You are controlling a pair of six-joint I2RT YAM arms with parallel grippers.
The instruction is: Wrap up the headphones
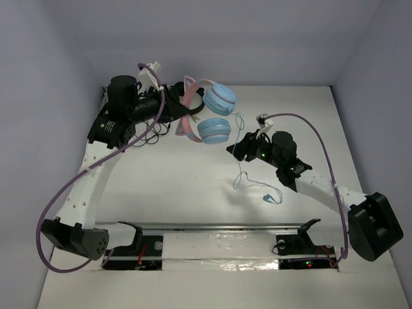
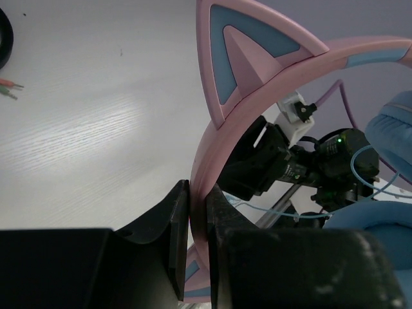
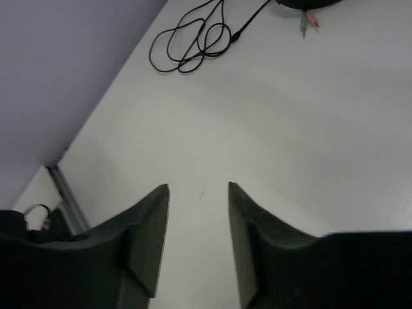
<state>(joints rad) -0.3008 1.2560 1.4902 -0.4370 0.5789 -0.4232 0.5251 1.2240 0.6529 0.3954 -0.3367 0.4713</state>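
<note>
The headphones [image 1: 219,100] hang aloft at far centre, their pink headband [image 2: 207,151] pinched tight in the left gripper [image 2: 197,193]. The right gripper [image 3: 198,190] gapes empty, seemingly just beside the dangling cable [image 1: 269,197]. Catch the cable low, then wind it evenly.

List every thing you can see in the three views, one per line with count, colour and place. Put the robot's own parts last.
headphones: one, pink cat-eared headband and light blue earcups, far middle, held by the left gripper
blue cable: one, pale blue, trailing from the headphones to the table's middle
black cable: one, black, coiled on the table at far left
plugs: two, pink and green, on the table near the black cable
table: one, white
rail: one, silver, near edge
left arm and right arm: white with black joints, bases at the near edge
left gripper: black, shut on the headphones
right gripper: black, open, over bare table
</note>
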